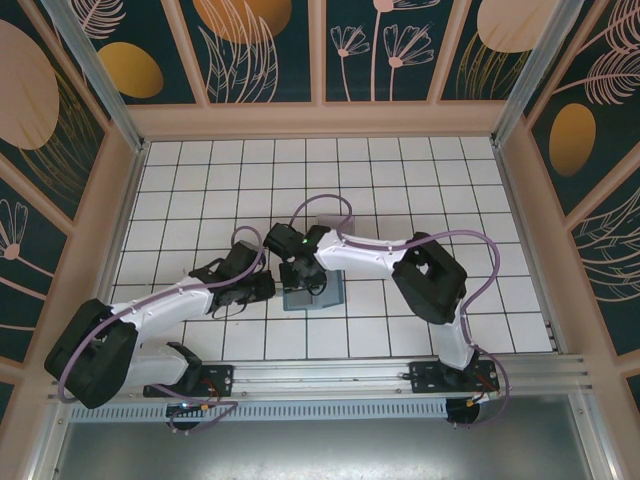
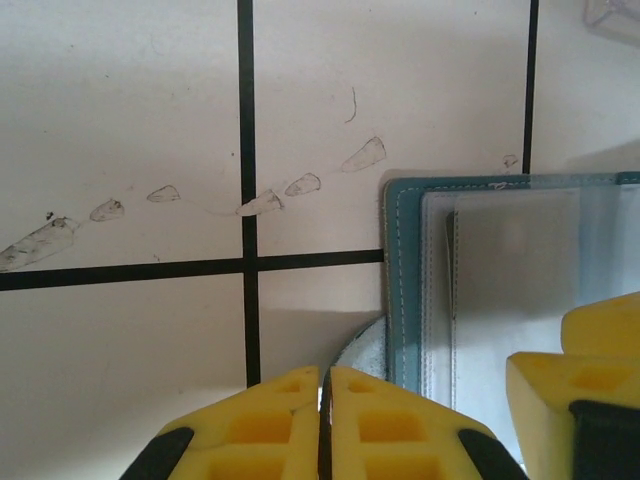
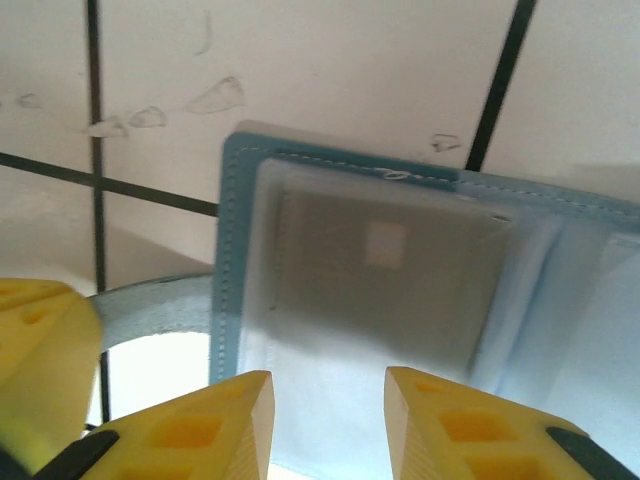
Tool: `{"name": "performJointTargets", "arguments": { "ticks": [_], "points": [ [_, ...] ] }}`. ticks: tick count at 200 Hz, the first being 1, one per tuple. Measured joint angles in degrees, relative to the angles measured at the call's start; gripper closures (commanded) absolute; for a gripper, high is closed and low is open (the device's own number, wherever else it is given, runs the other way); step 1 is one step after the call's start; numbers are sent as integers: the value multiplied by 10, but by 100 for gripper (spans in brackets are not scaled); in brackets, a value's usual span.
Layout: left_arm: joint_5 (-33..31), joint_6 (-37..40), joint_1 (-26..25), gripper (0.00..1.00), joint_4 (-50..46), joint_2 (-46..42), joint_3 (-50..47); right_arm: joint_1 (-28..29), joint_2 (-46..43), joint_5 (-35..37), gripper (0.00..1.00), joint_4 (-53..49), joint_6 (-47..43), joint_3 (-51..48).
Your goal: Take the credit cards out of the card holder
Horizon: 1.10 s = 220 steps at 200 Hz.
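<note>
On the tiled table (image 1: 400,170), near its middle, the card holder (image 1: 330,292) lay open under both arms. Left gripper (image 2: 325,425) was pressed together at its left edge; right gripper (image 3: 328,420) stood parted over the clear sleeve (image 3: 300,400), empty. Risk: the grey credit card (image 3: 380,270) sat deep in that sleeve, so the jaws might pinch plastic or drag the whole holder.
</note>
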Motion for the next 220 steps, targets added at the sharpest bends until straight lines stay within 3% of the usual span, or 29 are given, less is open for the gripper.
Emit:
{"name": "performJointTargets", "arguments": {
  "ticks": [54,117,155,196,220],
  "points": [
    [38,-14,15,91,48,-8,-34,1,26,5,53,-18,0,17],
    [59,-16,23,91,70,-8,-46,5,47,24,56,-38,0,34],
    [60,-16,24,91,69,-8,-46,6,47,37,65,-45,-1,35],
    [57,-16,25,91,67,-8,-46,6,47,41,85,-45,-6,35],
    [43,-14,24,89,48,-8,-37,6,45,41,87,-42,-7,35]
  ]
}}
